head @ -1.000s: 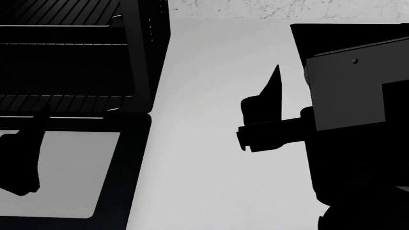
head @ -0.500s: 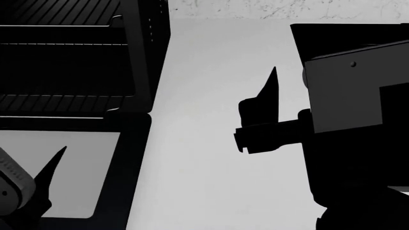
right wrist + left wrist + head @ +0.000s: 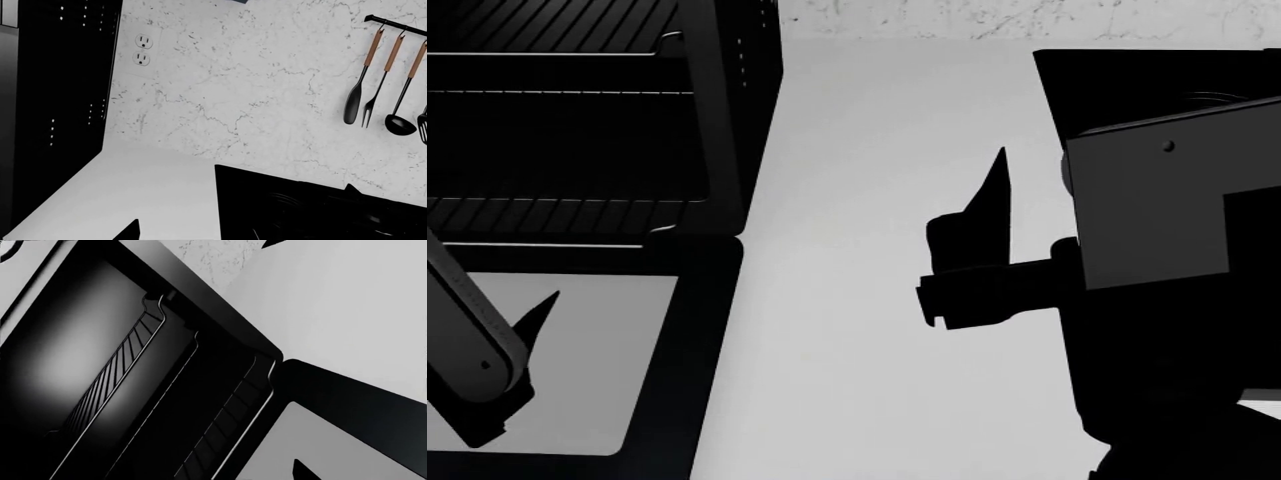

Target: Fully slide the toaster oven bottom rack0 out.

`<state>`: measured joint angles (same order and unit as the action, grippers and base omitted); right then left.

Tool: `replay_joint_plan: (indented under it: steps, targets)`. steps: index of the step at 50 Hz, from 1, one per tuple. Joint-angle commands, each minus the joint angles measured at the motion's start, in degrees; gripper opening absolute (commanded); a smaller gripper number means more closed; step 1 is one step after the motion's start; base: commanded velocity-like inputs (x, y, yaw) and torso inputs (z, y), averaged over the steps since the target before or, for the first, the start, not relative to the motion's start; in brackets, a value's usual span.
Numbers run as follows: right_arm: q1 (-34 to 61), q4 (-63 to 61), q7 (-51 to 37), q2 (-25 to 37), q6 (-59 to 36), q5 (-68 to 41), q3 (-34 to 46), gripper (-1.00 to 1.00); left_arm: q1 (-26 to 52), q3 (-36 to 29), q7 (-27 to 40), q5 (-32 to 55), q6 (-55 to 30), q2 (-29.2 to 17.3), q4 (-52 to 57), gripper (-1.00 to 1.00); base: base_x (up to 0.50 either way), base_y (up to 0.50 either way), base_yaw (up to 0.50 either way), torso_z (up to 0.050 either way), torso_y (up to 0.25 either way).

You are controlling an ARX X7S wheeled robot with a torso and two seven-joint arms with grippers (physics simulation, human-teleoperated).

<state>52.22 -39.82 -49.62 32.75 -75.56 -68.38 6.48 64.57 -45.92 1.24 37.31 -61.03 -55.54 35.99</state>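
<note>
The black toaster oven (image 3: 741,110) stands at the far left, its door (image 3: 574,360) dropped flat, grey glass up. The bottom rack0 (image 3: 561,215) lies low in the cavity, its front bar near the door hinge. The other rack (image 3: 561,25) sits above. In the left wrist view the bottom rack0 (image 3: 230,427) is the shelf nearer the door. My left gripper (image 3: 527,330) hovers over the door glass, clear of the rack; only one fingertip (image 3: 303,471) shows, set wide to one side. My right gripper (image 3: 981,195) points up over the white counter, empty; one fingertip (image 3: 130,231) shows.
A black stovetop (image 3: 300,205) lies to the right on the white counter (image 3: 854,330). A marble backsplash (image 3: 267,100) carries an outlet (image 3: 141,50) and a rail of hanging utensils (image 3: 387,80). The oven's side wall (image 3: 60,100) stands left of my right gripper.
My left gripper has drawn back from the oven mouth to over the open door and turned, its arm now showing grey. The racks and right gripper have barely moved.
</note>
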Motion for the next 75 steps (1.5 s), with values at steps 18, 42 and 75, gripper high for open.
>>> replay_joint_plan:
  steps: [18,42,75]
  targets:
    - [-0.21,-0.52,-1.79,0.64,0.54,-2.45,-0.51,1.0,0.65,-12.16,-7.56,-14.71,12.54,6.29,-18.62,1.0,0.0,0.0,0.0,0.0,0.0]
    - [0.13,-0.2,-1.34,1.48,1.75,-2.1,0.5,1.0,4.62,-17.3,-10.88,-23.08,22.47,15.51,-40.12,1.0,0.0,0.0,0.0,0.0,0.0]
    - [1.17,-0.54,-3.67,2.27,1.85,-5.37,0.05,1.0,2.21,-15.03,-8.62,-20.38,19.97,12.78,-32.6,-1.0,0.0,0.0,0.0,0.0,0.0]
